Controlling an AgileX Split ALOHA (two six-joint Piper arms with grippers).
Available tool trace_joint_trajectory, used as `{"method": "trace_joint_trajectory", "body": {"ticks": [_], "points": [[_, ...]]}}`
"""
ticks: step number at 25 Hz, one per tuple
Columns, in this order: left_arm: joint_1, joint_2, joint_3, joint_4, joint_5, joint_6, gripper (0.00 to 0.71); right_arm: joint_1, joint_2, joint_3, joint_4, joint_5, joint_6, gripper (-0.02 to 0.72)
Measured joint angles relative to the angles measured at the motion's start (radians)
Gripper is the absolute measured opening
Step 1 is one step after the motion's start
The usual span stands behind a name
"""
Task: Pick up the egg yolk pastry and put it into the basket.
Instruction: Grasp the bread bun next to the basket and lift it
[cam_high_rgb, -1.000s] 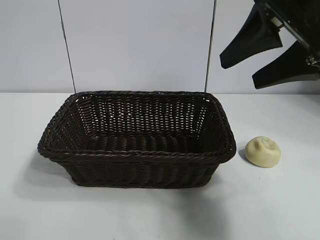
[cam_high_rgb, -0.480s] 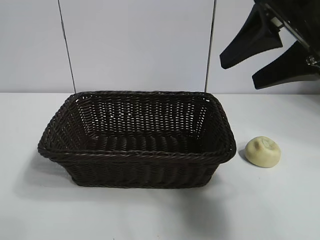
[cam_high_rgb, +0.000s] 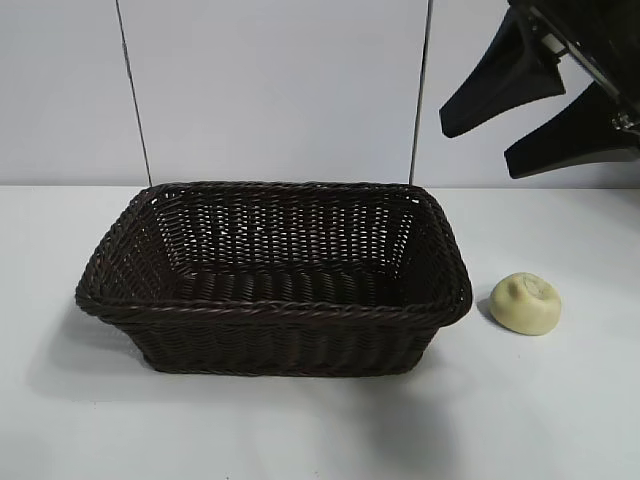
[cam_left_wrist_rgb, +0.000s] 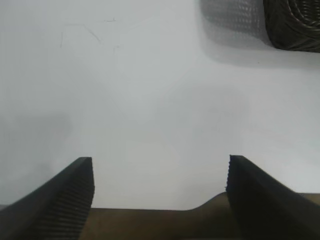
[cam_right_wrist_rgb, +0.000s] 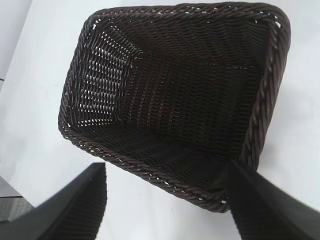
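Only right end effector (cam_high_rgb: 478, 138) partly cropped, open.

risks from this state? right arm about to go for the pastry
1. The pastry sits close beside the basket rim; the open right gripper, descending, might clip the wicker and shove the basket.
2. The pastry is round and domed, so a pinch off centre could roll or squash it.
3. The right wrist view shows only the basket, not the pastry, so alignment leans on the exterior view.
The left gripper is open over bare table.

White table (cam_high_rgb: 560, 420); pale wall (cam_high_rgb: 270, 90) behind, two thin dark vertical lines.
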Motion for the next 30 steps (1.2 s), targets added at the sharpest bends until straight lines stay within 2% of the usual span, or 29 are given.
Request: {"method": "trace_joint_trajectory", "body": {"ticks": [9,13,19,25,30], "points": [[0.000,-0.313,0.001,0.000,0.004,-0.001,0.539,0.000,0.000,0.000,-0.001,0.014,0.053,0.496],[0.000,-0.338,0.000,0.000,0.012,-0.001,0.539,0.000,0.000,0.000,-0.024,0.015,0.097,0.496],[0.000,-0.338,0.000,0.001,0.014,-0.003,0.539,-0.050,0.000,0.000,-0.130,0.018,0.175,0.498],[0.000,-0.338,0.000,0.002,0.014,-0.003,0.539,-0.163,0.000,0.000,-0.248,0.026,0.230,0.530],[0.000,-0.338,0.000,0.002,0.015,-0.003,0.539,-0.270,0.020,-0.025,-0.302,0.058,0.252,0.537]]}}
